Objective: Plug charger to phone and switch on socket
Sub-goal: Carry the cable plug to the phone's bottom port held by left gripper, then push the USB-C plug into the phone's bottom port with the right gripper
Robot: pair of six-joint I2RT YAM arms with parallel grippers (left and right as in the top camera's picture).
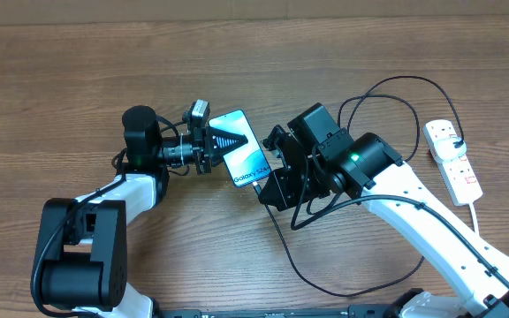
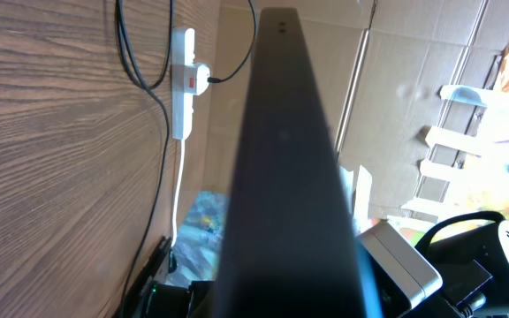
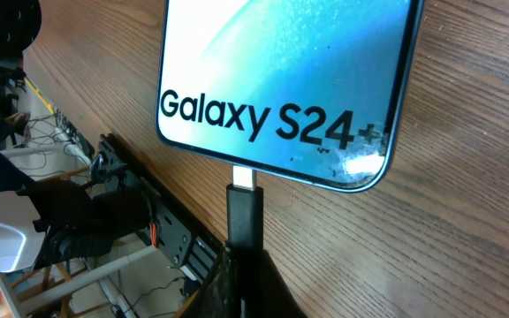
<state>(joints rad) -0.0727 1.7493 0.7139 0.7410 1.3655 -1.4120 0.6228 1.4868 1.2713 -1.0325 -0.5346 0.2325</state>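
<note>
The phone, with a light-blue screen and "Galaxy S24" text, is held at its far end by my left gripper, which is shut on it. In the left wrist view the phone shows edge-on as a dark bar. My right gripper is shut on the charger connector. The connector's metal tip touches the bottom edge of the phone. The thin black charger cable loops to a black plug in the white socket.
The socket with its red-marked switch lies at the table's right side, its thick white cord running toward the front edge. The black cable also loops across the wood in front of the right arm.
</note>
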